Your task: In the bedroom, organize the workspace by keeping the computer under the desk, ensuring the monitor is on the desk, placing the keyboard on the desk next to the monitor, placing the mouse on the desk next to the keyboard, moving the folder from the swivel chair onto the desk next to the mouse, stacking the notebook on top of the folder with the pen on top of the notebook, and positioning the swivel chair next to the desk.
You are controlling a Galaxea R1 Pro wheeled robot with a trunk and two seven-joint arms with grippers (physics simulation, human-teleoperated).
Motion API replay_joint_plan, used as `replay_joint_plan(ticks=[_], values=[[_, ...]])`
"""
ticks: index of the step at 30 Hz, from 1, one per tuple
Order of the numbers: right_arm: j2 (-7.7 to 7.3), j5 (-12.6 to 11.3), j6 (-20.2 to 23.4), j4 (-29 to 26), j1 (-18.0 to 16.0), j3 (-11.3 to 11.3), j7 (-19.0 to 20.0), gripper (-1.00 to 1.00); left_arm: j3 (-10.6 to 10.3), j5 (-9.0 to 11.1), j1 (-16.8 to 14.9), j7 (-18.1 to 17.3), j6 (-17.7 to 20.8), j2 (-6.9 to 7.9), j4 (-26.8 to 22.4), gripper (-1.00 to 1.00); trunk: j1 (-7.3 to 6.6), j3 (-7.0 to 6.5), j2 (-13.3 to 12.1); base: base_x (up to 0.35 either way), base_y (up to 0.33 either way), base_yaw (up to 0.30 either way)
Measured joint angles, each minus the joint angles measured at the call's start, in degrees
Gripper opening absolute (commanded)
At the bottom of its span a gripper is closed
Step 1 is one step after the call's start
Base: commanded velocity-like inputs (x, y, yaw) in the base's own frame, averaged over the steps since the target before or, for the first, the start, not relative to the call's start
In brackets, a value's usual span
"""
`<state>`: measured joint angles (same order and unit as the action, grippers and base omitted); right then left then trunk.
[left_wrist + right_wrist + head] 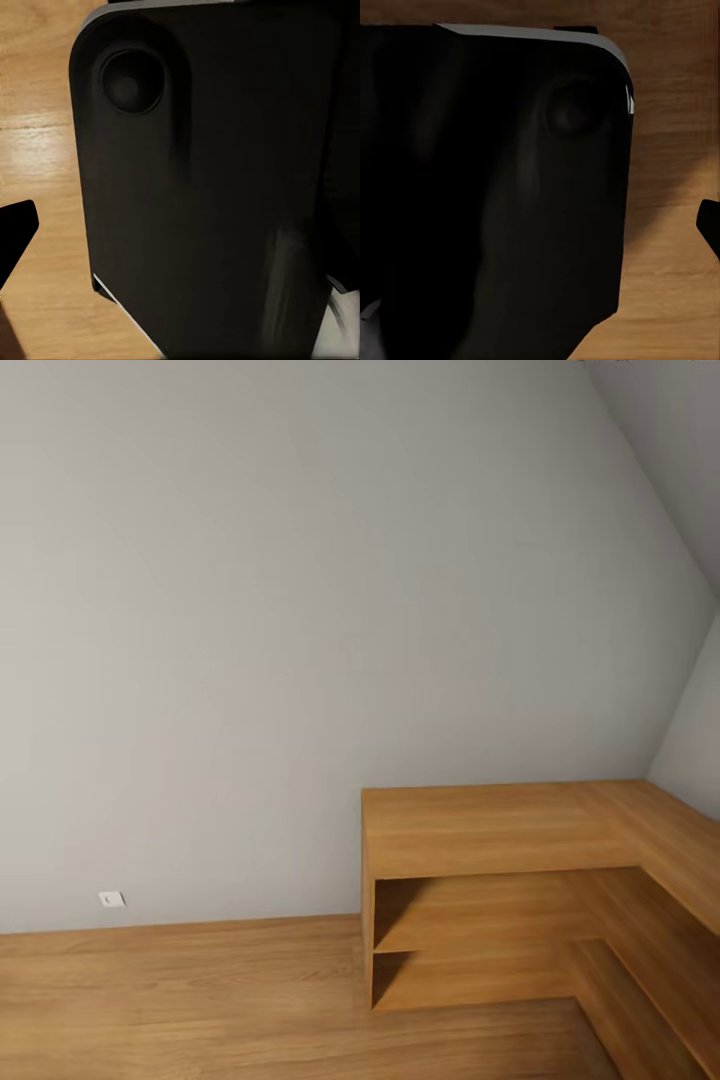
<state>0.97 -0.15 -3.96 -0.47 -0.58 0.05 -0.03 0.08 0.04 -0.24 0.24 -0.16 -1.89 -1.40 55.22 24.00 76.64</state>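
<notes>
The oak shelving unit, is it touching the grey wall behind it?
Touching. In the head view the shelving unit's top back edge runs flush along the wall with no gap showing, and it wraps into the corner at right.

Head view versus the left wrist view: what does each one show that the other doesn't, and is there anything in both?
The head view alone has a plain grey wall, a small white wall socket low on it, and a low L-shaped oak shelving unit standing in the corner. The left wrist view alone has a big dark rounded panel with a round recess, seemingly part of the robot itself, very close to the camera. Both share the wooden floor.
</notes>
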Motion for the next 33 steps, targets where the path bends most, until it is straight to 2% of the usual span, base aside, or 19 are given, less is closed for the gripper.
replay_joint_plan(ticks=[4,5,9,23,29,33], values=[[-0.12,-0.01,-1.28,-0.67,0.0,-0.02,-0.12,1.0,0.0,0.01,0.0,0.04,0.0,0.59,-0.13,1.0,-0.88,-0.72,-1.6,0.0,0.0,0.0],[-0.14,0.01,-9.81,-1.29,-0.02,-0.02,-0.12,1.0,0.0,0.02,0.0,0.05,0.0,0.66,-0.15,1.0,-1.1,-0.9,-2.01,0.0,0.0,0.0],[-0.18,-0.01,-14.04,-2.08,0.0,-0.11,-0.19,1.0,0.0,0.03,-0.01,0.07,0.0,0.88,-1.39,1.0,-1.98,-1.62,-3.61,0.0,0.0,0.0],[-0.18,-0.01,-19.85,-4.3,0.0,-0.15,-0.24,1.0,0.0,0.04,0.0,0.04,0.0,0.83,-7.2,1.0,-5.05,-4.14,-9.23,0.0,0.0,0.0],[-1.81,-0.11,-21.86,-6.41,0.0,-0.27,-0.22,1.0,0.0,0.04,-0.01,0.01,0.0,0.97,-11.34,1.0,-6.37,-5.21,-11.64,0.0,0.0,0.0],[-2.3,-0.1,-22.63,-7.09,0.0,-0.27,-0.23,1.0,0.0,0.04,-0.01,0.0,0.0,0.91,-13.58,1.0,-7.25,-5.93,-13.24,0.0,0.0,0.0]])
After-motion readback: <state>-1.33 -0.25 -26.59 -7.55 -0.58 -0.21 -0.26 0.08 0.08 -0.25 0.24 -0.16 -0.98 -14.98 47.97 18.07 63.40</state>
